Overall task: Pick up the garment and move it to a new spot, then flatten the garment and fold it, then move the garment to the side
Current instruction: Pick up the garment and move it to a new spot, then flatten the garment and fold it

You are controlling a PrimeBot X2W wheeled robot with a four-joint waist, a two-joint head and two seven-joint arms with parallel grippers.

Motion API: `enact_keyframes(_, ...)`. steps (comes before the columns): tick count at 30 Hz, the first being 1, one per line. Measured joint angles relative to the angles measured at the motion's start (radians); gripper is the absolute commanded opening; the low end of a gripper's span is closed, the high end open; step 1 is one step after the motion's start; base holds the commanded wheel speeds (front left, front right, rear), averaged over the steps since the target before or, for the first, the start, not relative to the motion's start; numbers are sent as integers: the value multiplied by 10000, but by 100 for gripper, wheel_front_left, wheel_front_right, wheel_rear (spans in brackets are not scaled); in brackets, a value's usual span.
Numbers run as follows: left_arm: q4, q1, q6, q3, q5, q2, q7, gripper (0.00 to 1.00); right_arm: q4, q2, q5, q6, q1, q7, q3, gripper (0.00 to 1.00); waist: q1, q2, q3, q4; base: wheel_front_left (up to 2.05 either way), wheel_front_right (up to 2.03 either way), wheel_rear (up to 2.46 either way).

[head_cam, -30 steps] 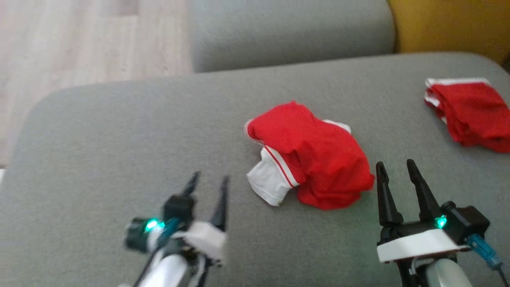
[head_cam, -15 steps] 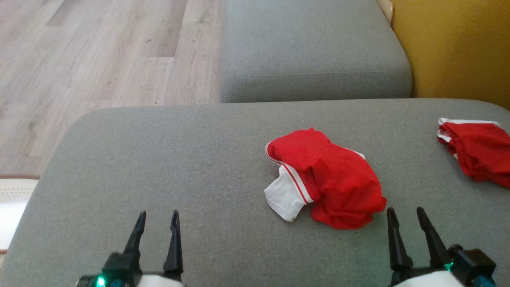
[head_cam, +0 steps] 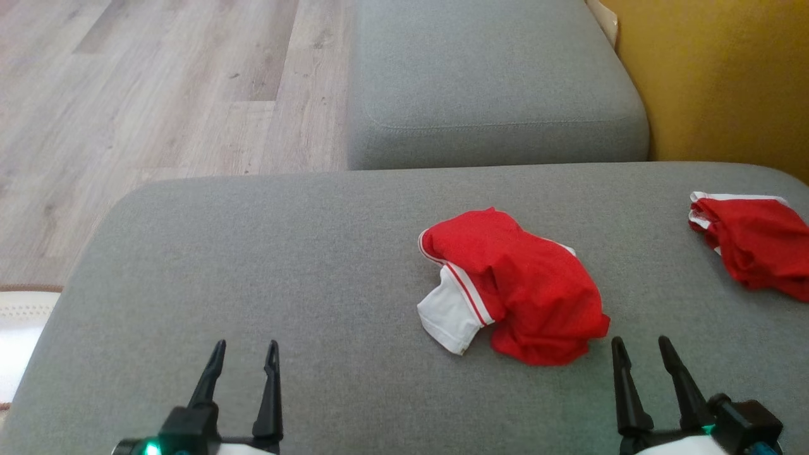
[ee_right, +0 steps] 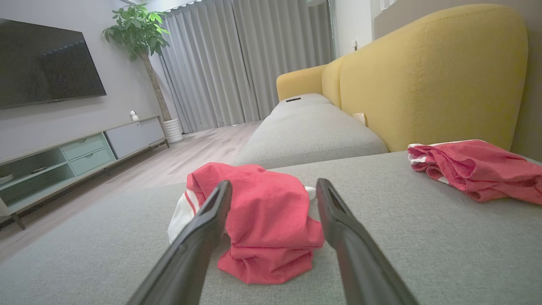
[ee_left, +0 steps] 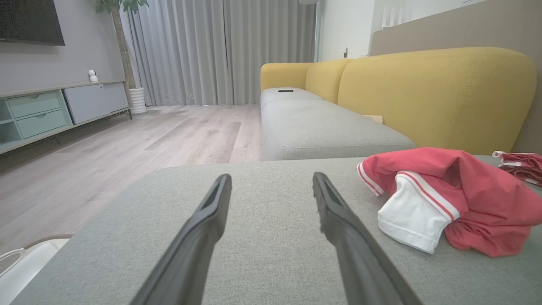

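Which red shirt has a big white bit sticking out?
The crumpled red garment in the middle of the grey cushion: a white sleeve pokes out. The other red garment, far right, shows just thin white trim.

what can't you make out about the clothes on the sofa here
Red and white garment, head view: its own folds hide what kind it is.
Second red garment, head view: cut off by the right edge.
Small dark thing on the far cushion, left wrist view: too small to name.
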Motion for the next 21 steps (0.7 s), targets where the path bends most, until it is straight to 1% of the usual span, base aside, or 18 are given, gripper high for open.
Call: enact_keyframes(21, 25, 30, -343, 140, 253, -167, 0, 100, 42, 0, 0, 0, 1, 0, -2, 100, 0, 0, -25, 112, 0, 0, 0)
